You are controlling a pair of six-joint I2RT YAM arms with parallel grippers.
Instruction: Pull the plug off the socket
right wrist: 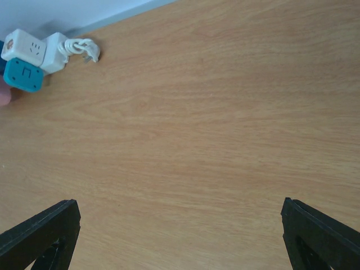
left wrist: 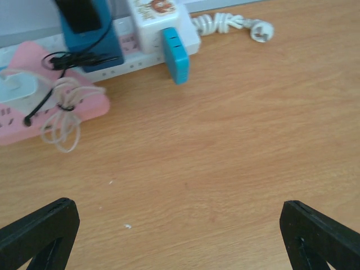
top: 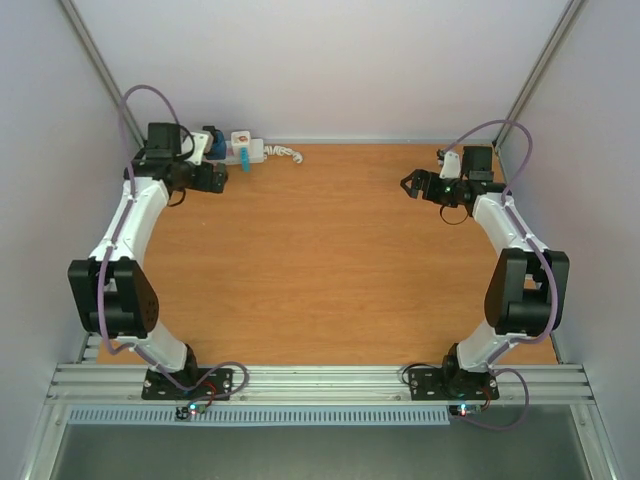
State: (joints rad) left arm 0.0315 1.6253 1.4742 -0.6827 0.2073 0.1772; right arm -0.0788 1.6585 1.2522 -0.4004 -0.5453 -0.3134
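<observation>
Left gripper [left wrist: 180,236] hangs high over the wooden table [left wrist: 236,169], jaws spread wide and empty, facing the power strip [left wrist: 132,62] along the back wall, apparently lined up to reach the blue plug [left wrist: 107,39] seated in it, ahead and to its left.

The wooden table [top: 330,260] carries one small cluster, all of it ahead of the left gripper [left wrist: 179,230]. The socket [left wrist: 135,61] lies ahead and to the left, along the back wall. Its coiled white cord [left wrist: 225,22] rests ahead to the right. A teal plug [left wrist: 175,56] touches the socket's near side. A pink block [left wrist: 22,115] lies nearer on the left, with a looped beige string [left wrist: 63,115] draped over its edge.
</observation>
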